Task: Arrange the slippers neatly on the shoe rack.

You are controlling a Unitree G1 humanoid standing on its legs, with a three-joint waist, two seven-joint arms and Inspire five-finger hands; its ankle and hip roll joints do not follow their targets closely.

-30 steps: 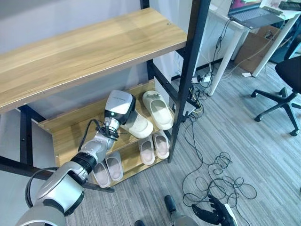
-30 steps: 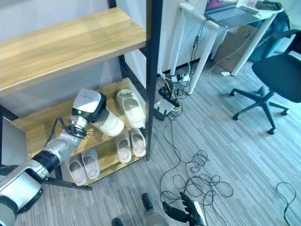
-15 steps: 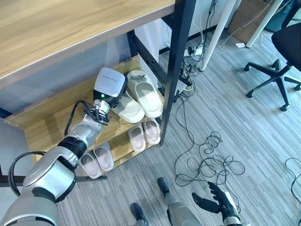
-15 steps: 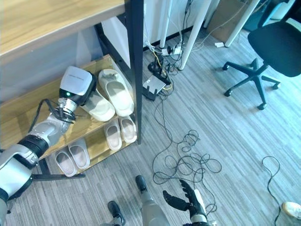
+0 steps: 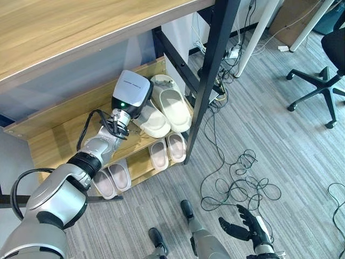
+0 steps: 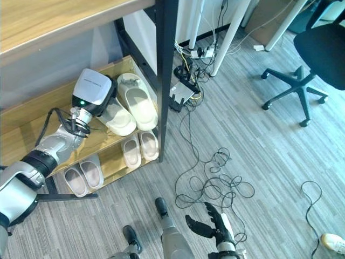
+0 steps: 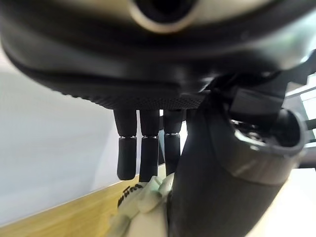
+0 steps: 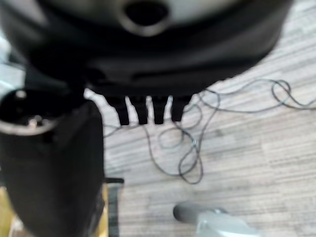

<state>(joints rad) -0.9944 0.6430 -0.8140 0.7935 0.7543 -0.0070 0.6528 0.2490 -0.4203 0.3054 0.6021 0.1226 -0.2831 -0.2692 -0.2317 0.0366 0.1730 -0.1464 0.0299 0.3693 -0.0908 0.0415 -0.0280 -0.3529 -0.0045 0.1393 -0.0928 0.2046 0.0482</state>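
Slippers: two cream ones on the rack's (image 5: 64, 110) middle shelf, near its right end by the black post (image 5: 207, 81). Right slipper (image 5: 172, 103) lies clear. Left slipper (image 5: 152, 121) is partly under our left hand (image 5: 131, 93).

Left hand: in its wrist view the fingers (image 7: 143, 148) run straight down toward the slipper's cream upper, thumb alongside. We can't tell whether they actually pinch it or just rest against it. Right hand (image 6: 207, 226) hangs low over the floor, fingers spread, holding nothing.

Two small pink pairs sit on the bottom shelf, one pair (image 5: 167, 151) near the post, the other (image 5: 111, 179) further left.

Risks as we see them:
- Left slipper sits close to the shelf's front edge. A push along its length could slide the heel off.
- Contact looks like it's at the toe end only, so a nudge may spin it instead of shifting it.
- The pair touch or nearly touch. Moving one likely drags the other out of line.

Orientation: both long axes run from back-left to front-right, roughly parallel, heels toward the front edge. The left one looks slightly more skewed.
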